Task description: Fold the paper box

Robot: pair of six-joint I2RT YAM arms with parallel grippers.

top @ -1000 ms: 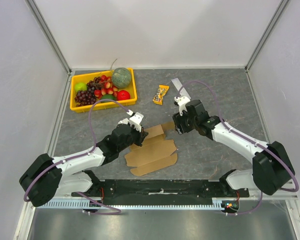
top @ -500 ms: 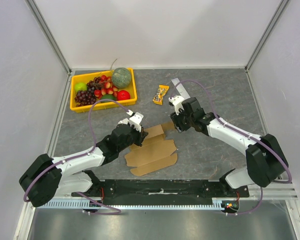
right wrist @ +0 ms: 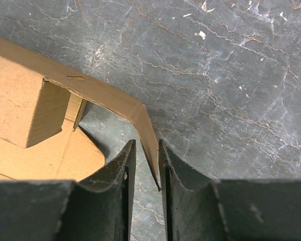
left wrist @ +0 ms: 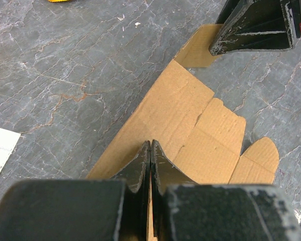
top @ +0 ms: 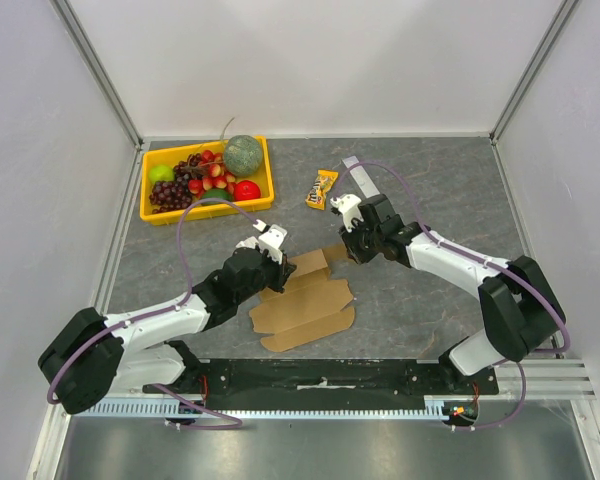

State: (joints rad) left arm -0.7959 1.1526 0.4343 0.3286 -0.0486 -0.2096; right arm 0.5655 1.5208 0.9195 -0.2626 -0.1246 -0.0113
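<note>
Plain paper box (top: pixel 305 305), left hand (left wrist: pixel 150 146) pinching edge, right hand (right wrist: pixel 146 144) straddling flap

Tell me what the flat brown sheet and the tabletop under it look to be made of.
paper box: brown corrugated cardboard with a matte finish; fine fluting lines show on the flaps, and the cut edges look raw.
tabletop: dark grey with pale veins and a slight sheen, like marble or slate, though it could be a printed laminate.

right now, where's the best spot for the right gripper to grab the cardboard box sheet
The upturned end flap of the paper box. Come from the right, jaws either side of its thin edge: it stands off the table, bent up, so the right gripper can pinch across its thickness.
</note>
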